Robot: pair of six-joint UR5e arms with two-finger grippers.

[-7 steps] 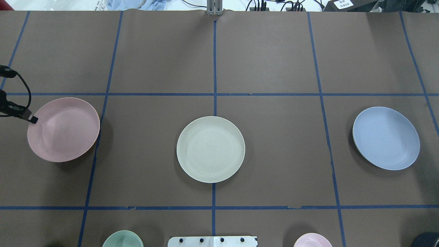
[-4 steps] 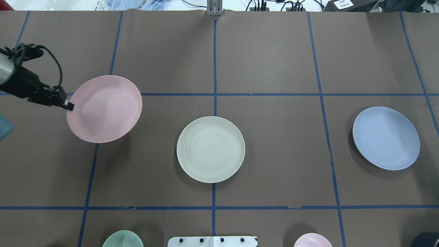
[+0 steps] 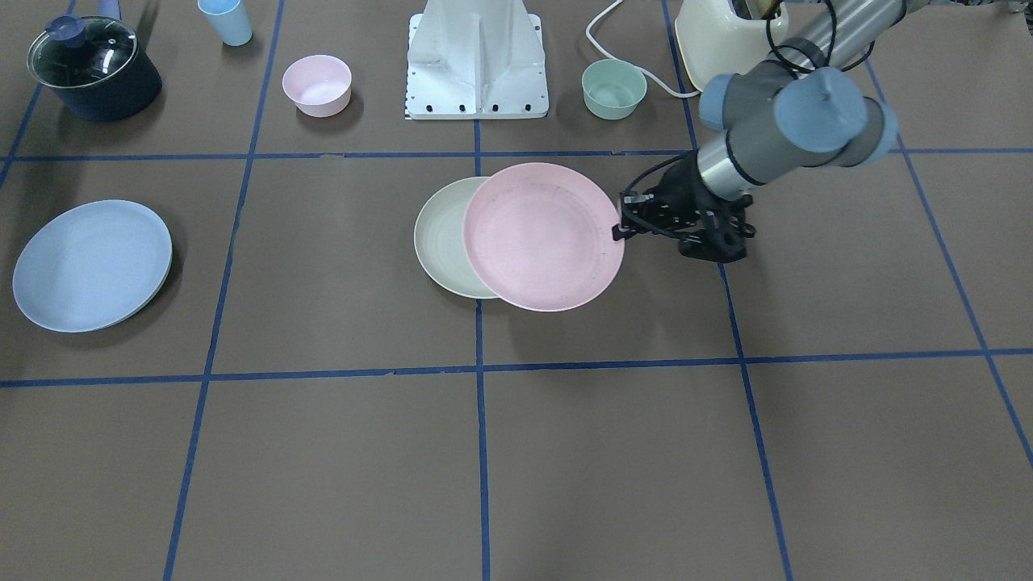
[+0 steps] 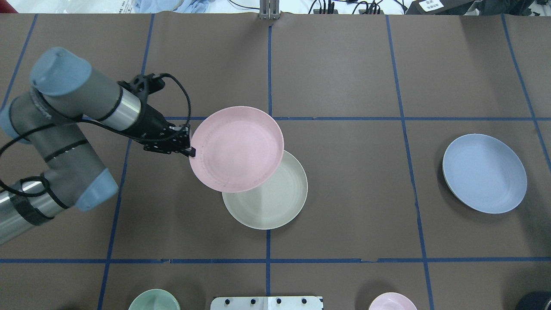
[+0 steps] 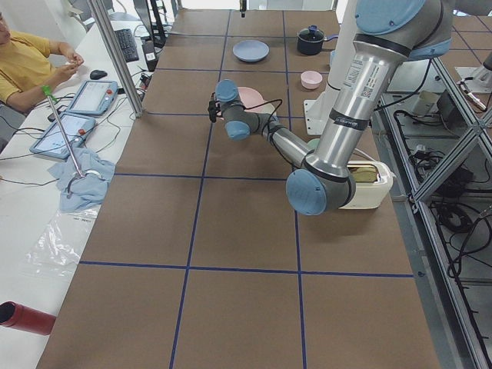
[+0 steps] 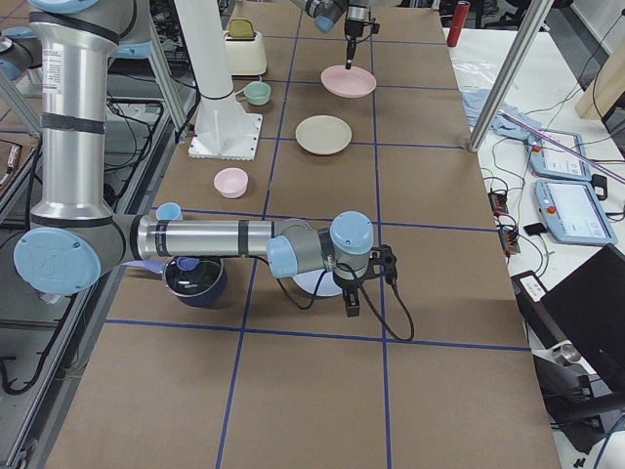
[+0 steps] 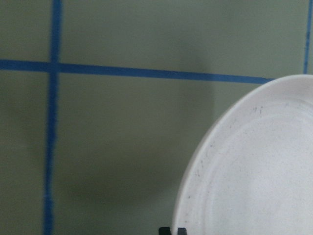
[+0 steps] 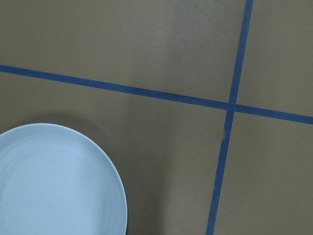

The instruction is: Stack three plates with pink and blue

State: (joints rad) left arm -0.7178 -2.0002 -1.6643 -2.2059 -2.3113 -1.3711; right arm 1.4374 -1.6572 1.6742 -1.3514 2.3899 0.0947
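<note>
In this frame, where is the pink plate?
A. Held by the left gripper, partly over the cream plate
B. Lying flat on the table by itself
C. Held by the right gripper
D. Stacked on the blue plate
A: the left gripper grips the rim of the pink plate, which overlaps part of the cream plate, while the blue plate lies apart.

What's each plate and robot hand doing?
Cream-white round plastic plate: flat on the table.
Pale pink round plastic plate: lifted, partly over it, pinched at the rim.
Light blue round plastic plate: on the table.
Left gripper: fingers shut on pink plate.
Right gripper: can't tell.
</note>
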